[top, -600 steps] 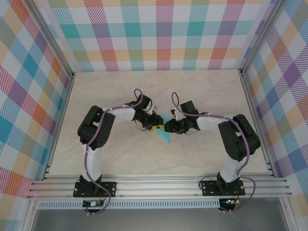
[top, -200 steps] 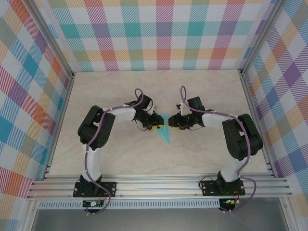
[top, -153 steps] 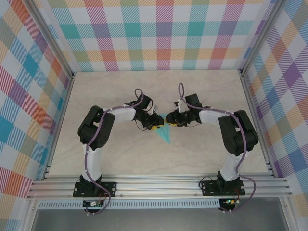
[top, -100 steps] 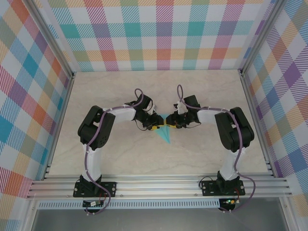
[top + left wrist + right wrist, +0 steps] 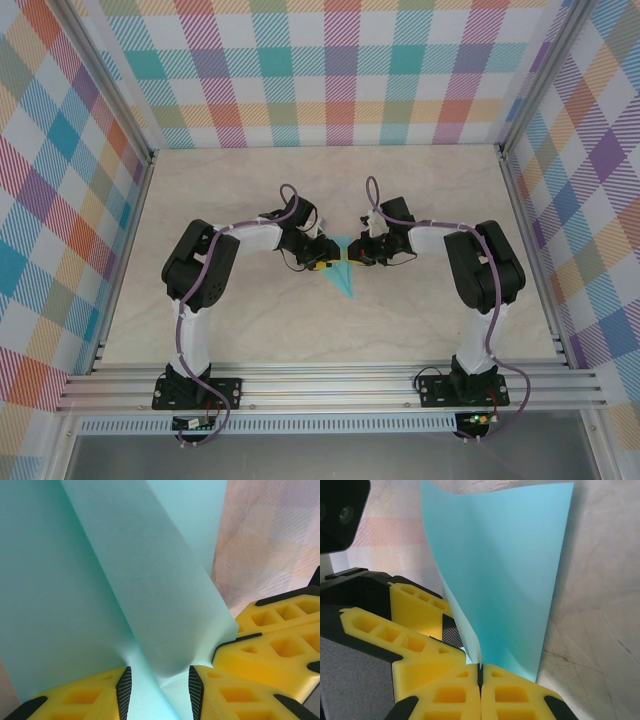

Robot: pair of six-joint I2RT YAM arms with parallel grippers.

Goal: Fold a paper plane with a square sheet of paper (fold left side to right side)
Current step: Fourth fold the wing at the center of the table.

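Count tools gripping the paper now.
1: the left tool is still part open around the sheet of paper, and only the right tool is shut on the sheet's edge.

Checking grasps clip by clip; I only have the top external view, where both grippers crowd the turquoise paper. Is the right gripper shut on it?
Observer: Yes. In the right wrist view the right gripper is shut, pinching an edge of the paper between its fingertips.
Operator: And the other one?
Observer: In the left wrist view the black pads of the left gripper stand apart with a rounded fold of paper between them; they are not shut on it.
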